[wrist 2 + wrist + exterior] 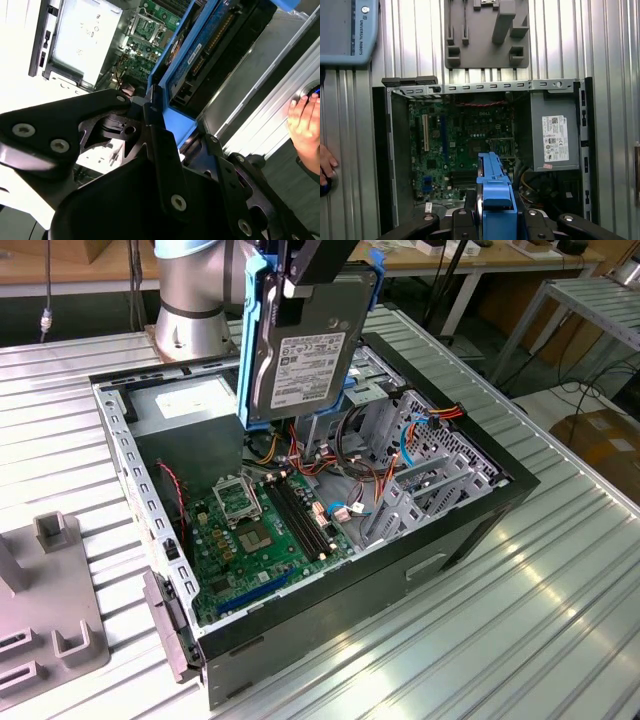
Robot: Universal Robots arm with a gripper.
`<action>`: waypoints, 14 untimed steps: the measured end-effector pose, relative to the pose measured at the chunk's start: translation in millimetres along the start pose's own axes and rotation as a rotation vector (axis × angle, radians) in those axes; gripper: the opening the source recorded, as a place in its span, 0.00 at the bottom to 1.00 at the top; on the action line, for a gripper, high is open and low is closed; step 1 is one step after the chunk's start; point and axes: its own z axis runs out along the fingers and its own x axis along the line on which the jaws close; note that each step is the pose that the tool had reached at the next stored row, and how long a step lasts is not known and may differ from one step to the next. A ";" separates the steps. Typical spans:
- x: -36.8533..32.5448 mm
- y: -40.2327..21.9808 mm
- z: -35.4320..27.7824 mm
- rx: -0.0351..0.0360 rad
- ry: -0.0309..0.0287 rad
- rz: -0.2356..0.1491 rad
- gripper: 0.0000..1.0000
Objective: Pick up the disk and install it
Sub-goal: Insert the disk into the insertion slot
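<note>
- The gripper [300, 278] is clamping the upright disk [305, 350] at its top edge.
- The disk is hanging above the open computer case [470, 520] on the ribbed metal table [560, 620].

Exterior view: the disk [305, 350], gripped on edge in my claw [298, 282], hangs at upper centre over the open case [350, 610] on the table [560, 620]. Inside the case, the motherboard [255, 530] lies toward the exterior view's left and the drive cage [425, 480] toward its right. A fixture [55, 610] sits at lower left.

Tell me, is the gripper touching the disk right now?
Touching. The exterior view shows the gripper clamped on the top edge of the disk, holding it above the open case.
</note>
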 end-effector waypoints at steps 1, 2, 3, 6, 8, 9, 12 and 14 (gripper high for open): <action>0.0 -1.8 0.0 0.0000 0.0000 0.000 0.37; 0.0 -3.1 0.0 0.0000 0.0000 0.000 0.37; 0.0 -4.8 0.0 0.0000 0.0000 0.000 0.37; 0.0 -10.8 0.1 0.0000 -0.0001 0.000 0.37; -0.1 -14.8 0.1 0.0000 -0.0001 0.000 0.37; -0.1 -16.5 0.1 0.0000 -0.0001 0.000 0.37; -0.1 -26.4 0.1 -0.0001 0.0000 0.000 0.37; 0.2 -28.9 0.2 0.0000 0.0001 0.000 0.37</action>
